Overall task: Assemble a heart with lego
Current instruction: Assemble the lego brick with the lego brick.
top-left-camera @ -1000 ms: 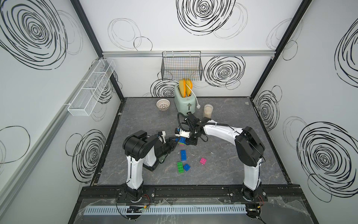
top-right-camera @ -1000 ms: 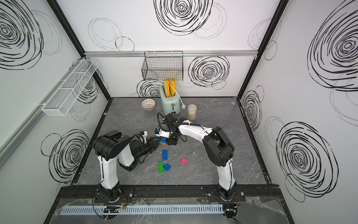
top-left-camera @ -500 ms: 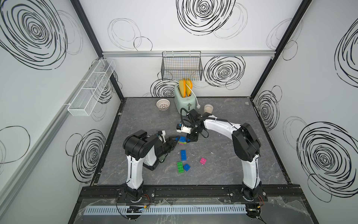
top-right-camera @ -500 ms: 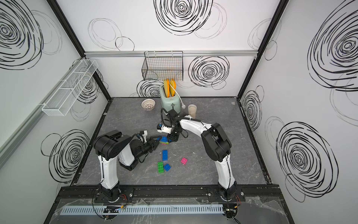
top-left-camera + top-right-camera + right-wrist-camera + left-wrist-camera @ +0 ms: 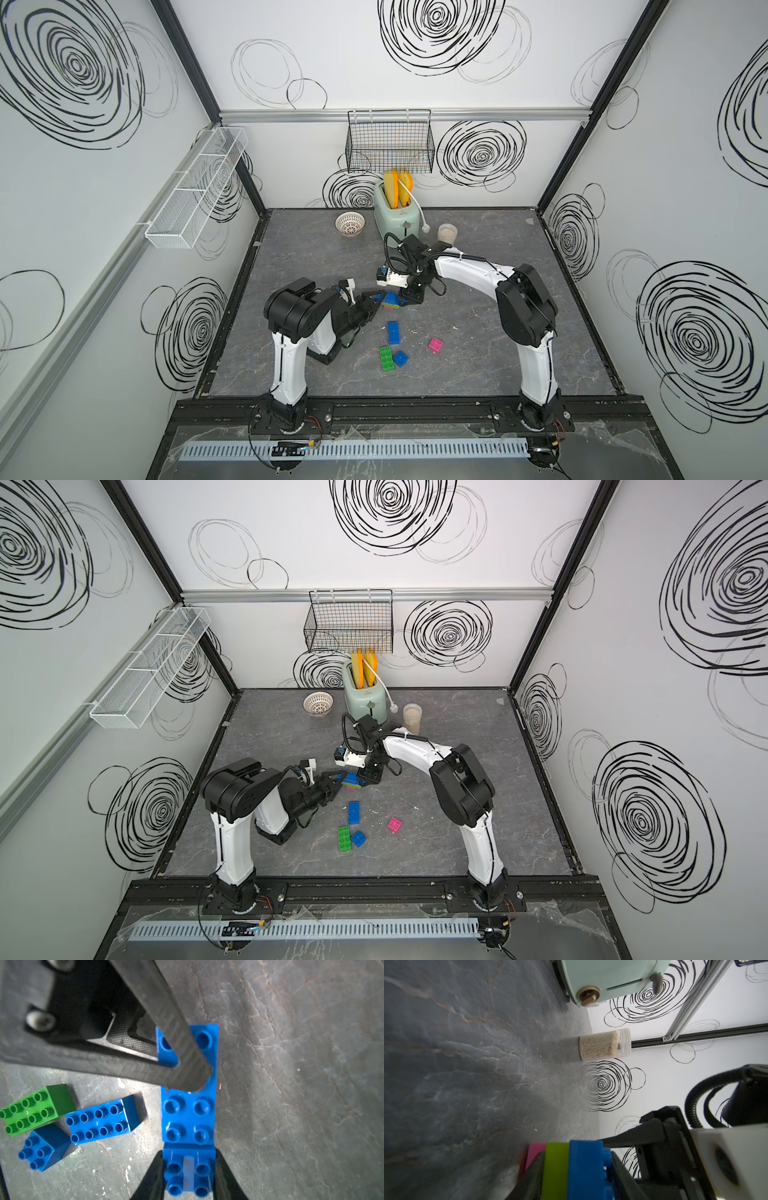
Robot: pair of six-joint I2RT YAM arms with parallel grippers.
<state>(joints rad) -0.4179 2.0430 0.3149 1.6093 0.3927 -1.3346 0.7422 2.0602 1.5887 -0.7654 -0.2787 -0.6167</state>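
The two arms meet nose to nose about midway across the grey table (image 5: 478, 357). The left hand (image 5: 376, 302) is clamped on the heart (image 5: 390, 300), which is a stack of a long blue brick on a lime one on a pink one. In the left wrist view its dark fingers (image 5: 534, 1176) are closed across those layers.

The right hand (image 5: 409, 297) faces it from the opposite side. Its fingers are shut on a stubby blue brick (image 5: 189, 1172) that sits at the end of the long blue one. I can't make out from here whether the two have clicked together.

Loose pieces lie nearer the front rail. There is a blue oblong brick (image 5: 394, 332), and below it a green oblong brick (image 5: 386, 359) just beside a square blue brick (image 5: 400, 358). A pink square brick (image 5: 435, 345) sits on its own toward the right arm's side.

By the back wall stand a mint-green toaster (image 5: 392, 220) with yellow slices poking up, a clear jar (image 5: 447, 234) of pale grains, and a small white slotted bowl (image 5: 350, 223).
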